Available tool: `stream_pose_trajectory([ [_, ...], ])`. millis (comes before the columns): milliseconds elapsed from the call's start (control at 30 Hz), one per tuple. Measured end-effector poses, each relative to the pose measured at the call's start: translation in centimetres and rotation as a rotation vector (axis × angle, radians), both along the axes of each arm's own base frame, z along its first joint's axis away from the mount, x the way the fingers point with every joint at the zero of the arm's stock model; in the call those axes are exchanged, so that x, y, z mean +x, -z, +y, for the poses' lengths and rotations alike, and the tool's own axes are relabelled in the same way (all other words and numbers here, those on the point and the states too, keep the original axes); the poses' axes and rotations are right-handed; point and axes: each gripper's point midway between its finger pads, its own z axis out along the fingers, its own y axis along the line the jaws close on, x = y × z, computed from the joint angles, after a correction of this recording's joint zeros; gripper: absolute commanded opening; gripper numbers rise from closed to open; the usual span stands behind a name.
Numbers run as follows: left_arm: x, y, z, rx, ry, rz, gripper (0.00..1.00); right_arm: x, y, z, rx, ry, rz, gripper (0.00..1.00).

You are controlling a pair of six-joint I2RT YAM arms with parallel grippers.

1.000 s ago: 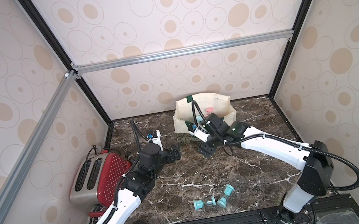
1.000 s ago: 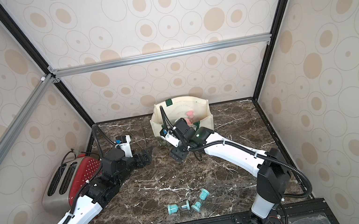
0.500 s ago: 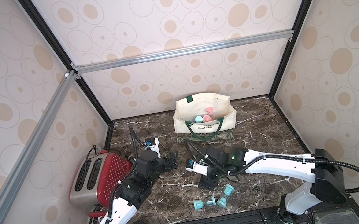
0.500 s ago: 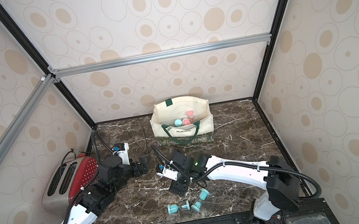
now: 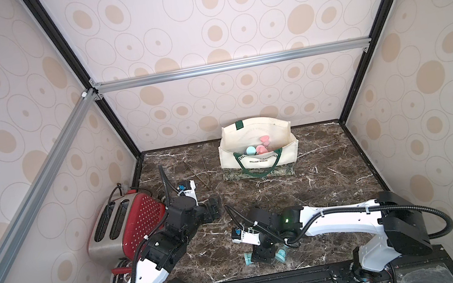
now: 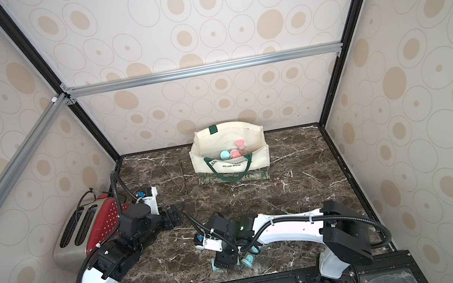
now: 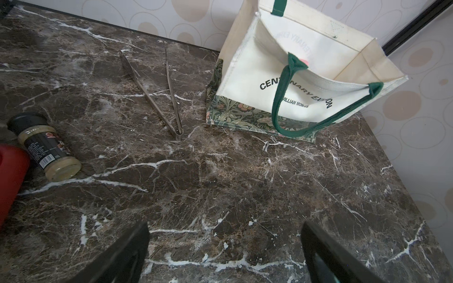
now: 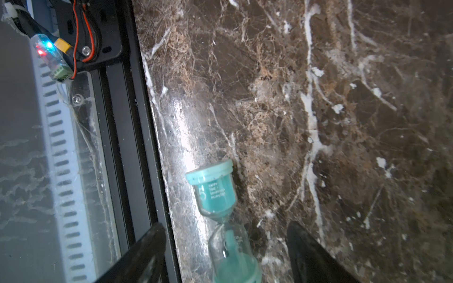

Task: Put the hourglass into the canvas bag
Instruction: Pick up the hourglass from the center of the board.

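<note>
**Right gripper astride the hourglass**

Your right gripper (image 8: 225, 229) hangs with its jaws apart on either side of the teal hourglass (image 8: 215, 193). The hourglass lies untouched on the marble table (image 8: 343, 122) by its front edge. Your left gripper (image 7: 225, 226) is spread wide and empty. The canvas bag (image 5: 285, 155) stands at the back, well apart.

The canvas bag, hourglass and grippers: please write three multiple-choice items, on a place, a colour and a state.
1. Where on the table does the canvas bag stand?
A. at the back
B. at the front edge
C. in the middle

2. What colour is the hourglass between the fingers of the right gripper?
A. pink
B. yellow
C. teal

3. How is the left gripper?
A. shut on the hourglass
B. open and empty
C. shut on the bag

Key: 1A, it stands at the far edge; 2C, its caps show teal; 3B, fingers apart over bare table.
</note>
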Motion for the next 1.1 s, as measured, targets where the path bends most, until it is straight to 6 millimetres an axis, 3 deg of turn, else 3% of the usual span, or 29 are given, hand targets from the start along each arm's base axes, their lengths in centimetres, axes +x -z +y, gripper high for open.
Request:
stream_pose_trajectory([
  [300,-0.2,0.4,0.6,0.017,-0.026,0.014,0.97,-0.4,3.4,0.7,-0.041,-0.017,0.016,0.72],
  [733,-0.2,0.2,1.2,0.023,-0.054,0.005,0.97,0.3,5.9,1.0,-0.088,-0.029,-0.029,0.60],
  [933,-0.1,0.2,1.2,0.022,-0.057,0.004,0.97,1.0,6.0,2.0,-0.083,-0.043,-0.068,0.57],
  [1100,-0.1,0.2,1.3,0.020,-0.060,0.005,0.98,1.2,6.0,2.6,-0.075,-0.055,-0.081,0.46],
])
